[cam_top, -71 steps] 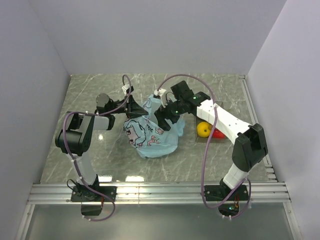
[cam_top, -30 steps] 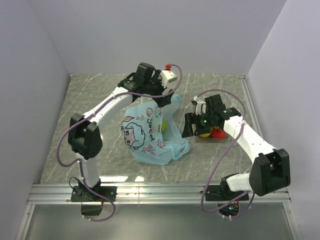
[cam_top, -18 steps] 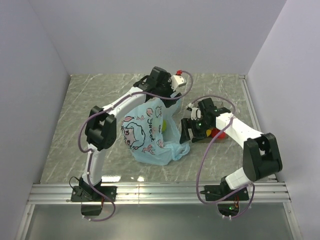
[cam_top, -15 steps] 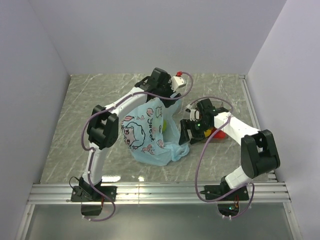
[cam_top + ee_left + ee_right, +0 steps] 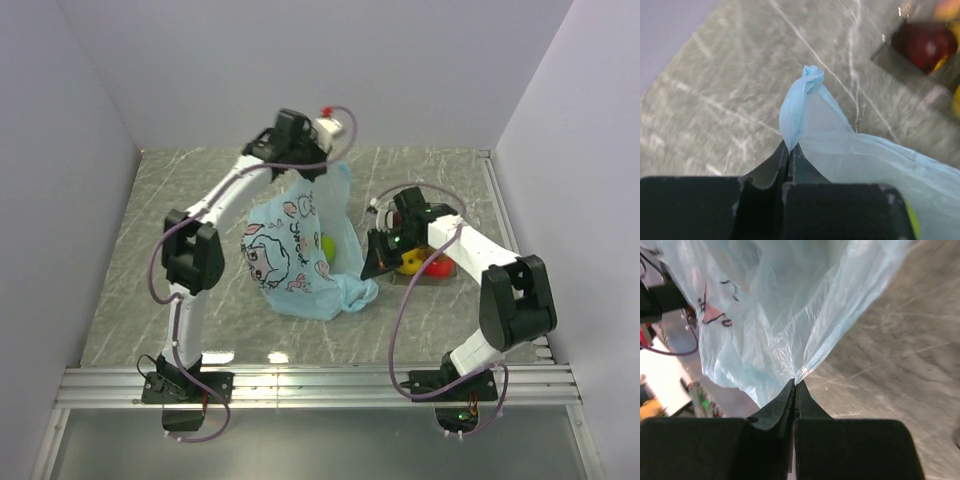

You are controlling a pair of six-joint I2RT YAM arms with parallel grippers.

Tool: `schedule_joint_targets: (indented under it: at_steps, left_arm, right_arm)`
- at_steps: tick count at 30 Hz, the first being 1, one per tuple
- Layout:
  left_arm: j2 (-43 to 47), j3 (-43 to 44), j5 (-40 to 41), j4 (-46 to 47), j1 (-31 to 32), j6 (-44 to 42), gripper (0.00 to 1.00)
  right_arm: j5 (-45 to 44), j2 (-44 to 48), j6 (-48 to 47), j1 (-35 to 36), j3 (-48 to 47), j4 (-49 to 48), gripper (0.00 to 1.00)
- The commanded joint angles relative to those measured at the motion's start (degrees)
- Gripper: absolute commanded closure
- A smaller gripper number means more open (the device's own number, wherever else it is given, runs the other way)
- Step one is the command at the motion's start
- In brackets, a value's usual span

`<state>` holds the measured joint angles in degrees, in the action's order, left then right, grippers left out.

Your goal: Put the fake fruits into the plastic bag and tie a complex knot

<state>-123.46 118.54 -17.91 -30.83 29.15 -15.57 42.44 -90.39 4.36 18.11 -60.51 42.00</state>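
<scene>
The left gripper (image 5: pixel 789 150) was clamped on a twisted top corner of the plastic bag (image 5: pixel 810 107), holding it raised. The right gripper (image 5: pixel 794 385) was pinched shut on the bag's lower side edge, just beside the tray (image 5: pixel 440 279). The green apple (image 5: pixel 327 246) lay inside the bag. The yellow-orange fruit (image 5: pixel 408 264) and the red fruit (image 5: pixel 433 266) lay in the tray. Table (image 5: pixel 234 257) surface showed to the left of the bag and behind it.

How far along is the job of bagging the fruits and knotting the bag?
Done: the green apple shows inside the plastic bag. In hand: left fingers and right fingers each pinch the bag's edge. Left: the yellow fruit and red fruit sit in the tray; no closing knot yet.
</scene>
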Motion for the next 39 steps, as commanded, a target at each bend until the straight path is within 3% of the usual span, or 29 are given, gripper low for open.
schedule_joint_targets:
  at_steps: [1, 3, 6, 10, 14, 15, 18, 20, 21, 22, 25, 30, 34, 39]
  left_arm:
    - [11.99, -0.66, -7.99, 4.61, -7.25, 13.53, 1.0]
    - [19.26, -8.18, -10.29, 8.14, -11.64, 21.05, 1.0]
    - [28.23, -18.15, -12.85, 10.97, -15.34, 24.61, 1.0]
    - [41.6, -33.16, -13.82, 12.19, -16.93, 26.12, 1.0]
    - [56.55, -51.95, -14.26, 14.14, -17.54, 22.61, 0.98]
    - [60.75, -54.27, -14.34, 12.74, -17.54, 21.39, 0.95]
    - [65.78, -59.29, -19.85, 4.59, -17.55, 16.39, 0.71]
    - [67.99, -60.79, -19.01, 2.62, -17.63, 16.28, 0.54]
    - [69.74, -60.54, -16.31, 2.27, -17.63, 16.19, 0.4]
    - [70.45, -59.92, -15.23, 2.61, -17.63, 16.19, 0.19]
    - [68.98, -53.44, -10.5, 4.37, -17.63, 12.07, 0.0]
    - [57.05, -34.21, -9.77, 2.88, -17.54, 2.68, 0.01]
    - [49.82, -27.85, -10.21, 2.79, -17.37, -2.0, 0.01]
    - [39.1, -18.35, -12.68, -6.6, -14.56, -11.75, 0.01]
  right_arm:
    - [-3.75, 6.96, -1.89, -2.11, -6.8, 0.8, 1.0]
    - [-5.95, 9.25, -3.64, -2.72, -11.19, 1.07, 1.0]
    - [-9.29, 9.09, -8.29, -2.82, -17.96, 2.64, 1.0]
    - [-15.08, 7.16, -15.68, -1.33, -24.73, 3.44, 1.0]
    - [-19.57, 7.51, -22.37, 1.3, -24.14, -0.42, 1.0]
    - [-20.54, 7.25, -24.64, 2.1, -23.61, -2.08, 1.0]
    - [-23.97, 6.72, -29.04, 5.52, -21.15, -6.81, 1.0]
    - [-24.16, 6.81, -30.81, 6.58, -19.39, -9.38, 1.0]
    - [-24.5, 6.89, -32.73, 7.55, -19.03, -11.57, 1.0]
    - [-24.51, 6.81, -33.79, 7.99, -18.94, -12.28, 1.0]
    - [-24.07, 6.72, -36.43, 9.39, -19.2, -14.22, 1.0]
    - [-24.76, 6.98, -40.74, 11.42, -19.99, -15.63, 1.0]
    - [-25.03, 6.89, -42.59, 11.69, -20.87, -15.81, 1.0]
    - [-24.42, 6.98, -45.49, 11.86, -21.4, -16.6, 1.0]
